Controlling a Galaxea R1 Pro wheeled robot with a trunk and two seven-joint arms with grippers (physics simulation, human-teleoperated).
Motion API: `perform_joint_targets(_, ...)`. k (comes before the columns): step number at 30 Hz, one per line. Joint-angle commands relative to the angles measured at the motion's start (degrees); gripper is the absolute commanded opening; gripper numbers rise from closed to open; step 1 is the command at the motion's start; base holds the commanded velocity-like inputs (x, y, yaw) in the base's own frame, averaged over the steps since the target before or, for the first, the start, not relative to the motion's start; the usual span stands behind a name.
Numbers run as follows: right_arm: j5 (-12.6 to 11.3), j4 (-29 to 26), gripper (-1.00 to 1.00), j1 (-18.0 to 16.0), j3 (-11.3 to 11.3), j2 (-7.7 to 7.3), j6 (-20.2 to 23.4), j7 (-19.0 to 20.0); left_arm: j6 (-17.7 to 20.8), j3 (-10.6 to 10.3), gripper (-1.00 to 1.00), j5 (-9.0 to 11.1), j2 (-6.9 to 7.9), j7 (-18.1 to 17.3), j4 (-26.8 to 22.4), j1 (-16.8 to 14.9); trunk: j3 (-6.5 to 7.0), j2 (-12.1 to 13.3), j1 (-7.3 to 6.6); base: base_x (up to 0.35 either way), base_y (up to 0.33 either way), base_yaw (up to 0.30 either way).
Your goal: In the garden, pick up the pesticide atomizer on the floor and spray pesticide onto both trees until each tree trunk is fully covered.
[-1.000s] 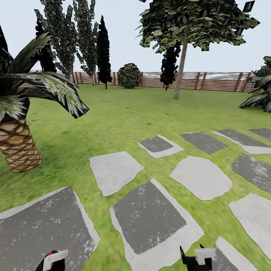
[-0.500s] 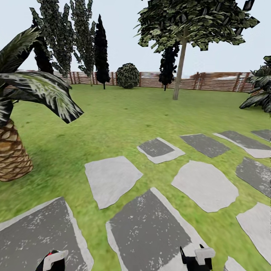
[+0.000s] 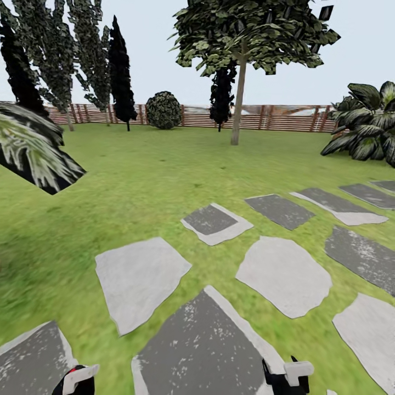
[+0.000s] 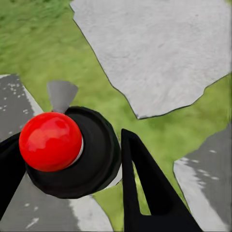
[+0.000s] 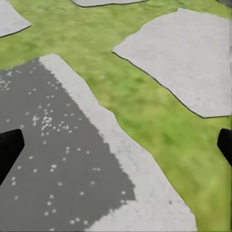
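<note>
The pesticide atomizer, a black round body with a red ball top, sits between the black fingers of my left gripper, which is shut on it. In the head view its red and white top peeks up at the bottom edge, left of centre. My right gripper hangs low at the bottom right; in its wrist view the fingers stand wide apart with nothing between them. A tree with a pale tan tree trunk and a green crown stands far ahead near the fence. Green grass floor stretches between.
Grey and dark stepping stones lie across the grass just ahead and to the right. A palm frond juts in at the left. Black cone-shaped trees, a round bush and a slatted brown fence line the back; short palms stand at right.
The whole view has shifted: the palm trunk has slid out at the left and the far tree sits further left, so the camera moved. Both grippers keep their places in the picture.
</note>
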Motion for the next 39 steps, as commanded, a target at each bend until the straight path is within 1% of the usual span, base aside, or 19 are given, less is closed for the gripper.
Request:
perform_joint_targets(1, 0.0, 0.0, 1.00, 0.0, 0.0, -0.03, 0.0, 0.0, 0.0, 0.0, -1.00, 0.0, 0.00, 0.0, 0.0, 0.0, 0.00, 0.0, 0.00, 0.340, 0.000, -0.243)
perform_joint_targets(11, 0.0, 0.0, 1.00, 0.0, 0.0, 0.01, 0.0, 0.0, 0.0, 0.0, -1.00, 0.0, 0.00, 0.0, 0.0, 0.0, 0.00, 0.0, 0.00, 0.340, 0.000, -0.203)
perform_joint_targets(39, 0.0, 0.0, 1.00, 0.0, -0.1, -0.06, 0.0, 0.0, 0.0, 0.0, -1.00, -0.1, 0.09, 0.0, 0.0, 0.0, 0.00, 0.0, 0.00, 0.340, 0.000, -0.005)
